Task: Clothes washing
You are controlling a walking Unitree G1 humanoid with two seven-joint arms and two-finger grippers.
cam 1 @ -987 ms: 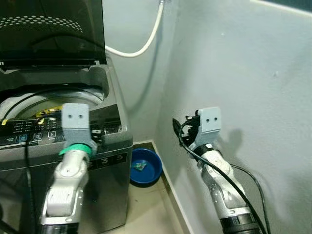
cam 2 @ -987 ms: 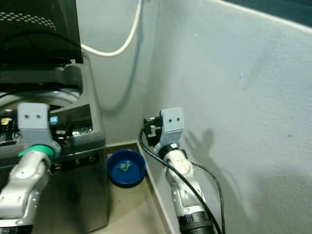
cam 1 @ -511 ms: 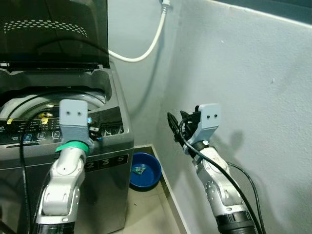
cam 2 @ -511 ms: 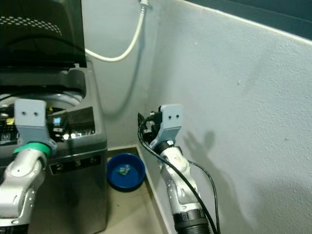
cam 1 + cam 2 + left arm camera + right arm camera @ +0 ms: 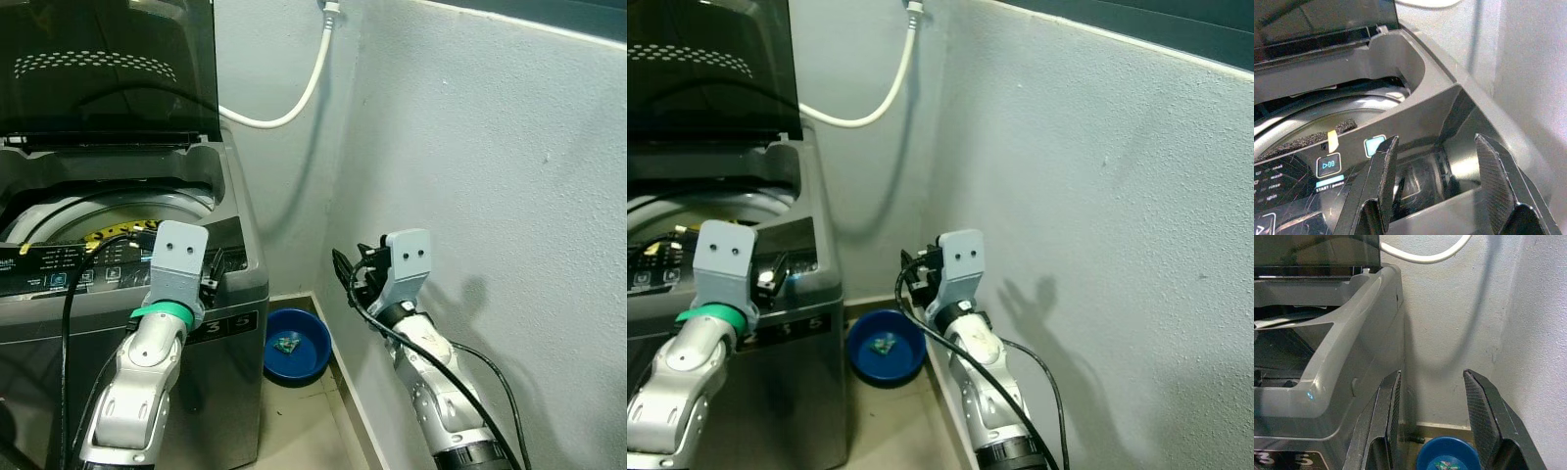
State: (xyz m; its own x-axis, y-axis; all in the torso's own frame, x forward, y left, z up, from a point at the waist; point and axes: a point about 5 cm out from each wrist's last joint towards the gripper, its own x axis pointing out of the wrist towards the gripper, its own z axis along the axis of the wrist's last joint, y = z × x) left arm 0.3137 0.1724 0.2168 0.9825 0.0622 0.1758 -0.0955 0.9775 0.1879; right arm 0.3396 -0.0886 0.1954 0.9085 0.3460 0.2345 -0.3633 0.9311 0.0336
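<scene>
A: Since the washing machine [image 5: 127, 294] was what mattered, where did we find it at this moment?

B: It stood in the corner against the back wall, its dark lid [image 5: 108, 69] raised and the drum [image 5: 108, 211] open to us. We could make out a yellow-and-dark strip at the drum's rim, but we could not tell whether any clothes lay inside.

A: And what had changed over the last second?

B: Our left gripper [image 5: 1437, 181] had shifted along the front edge, from over the control panel [image 5: 1303, 181] toward the machine's right front corner, just above a recess there. Its fingers [image 5: 1381, 181] stood wide apart, holding nothing.

A: What about the other arm?

B: Our right gripper [image 5: 1432, 426] had shifted a little and hung beside the side wall, fingers wide and empty, looking past the machine's flank toward the blue bowl [image 5: 298, 345] on the floor. The white hose [image 5: 294, 88] looped down the back wall.

A: What did that mean for the wash?

B: We judged that the left gripper had drawn off from the buttons, and that the lid was yet to be closed.
</scene>
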